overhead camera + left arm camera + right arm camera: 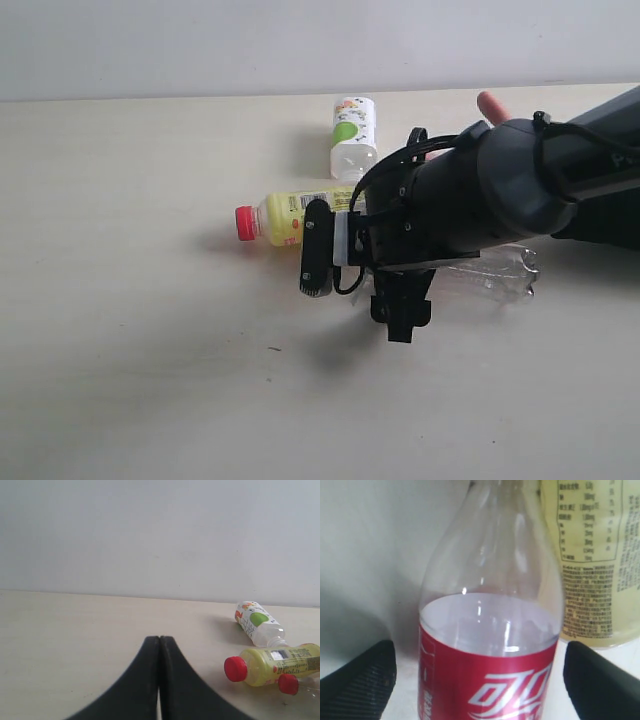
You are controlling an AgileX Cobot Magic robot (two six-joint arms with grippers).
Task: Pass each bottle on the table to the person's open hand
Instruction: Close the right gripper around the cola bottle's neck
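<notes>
Item: clear bottle (490,630), lying on desk (120,350), just beside yellow bottle (290,217). Right hand (480,680): wide open, straddling it, holding nothing. Advised: close squarely on the red label, sparing the neighbour. Person's open hand (490,103): apparently behind the arm, largely hidden.

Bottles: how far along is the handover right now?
Done: nothing I can confirm. In hand: the right gripper, open, straddles the clear red-label bottle, not yet closed on it. Left: that one, the yellow bottle and the green-label bottle all lie on the table; the left gripper is shut, holding nothing; only a fingertip of the person's hand shows.
</notes>
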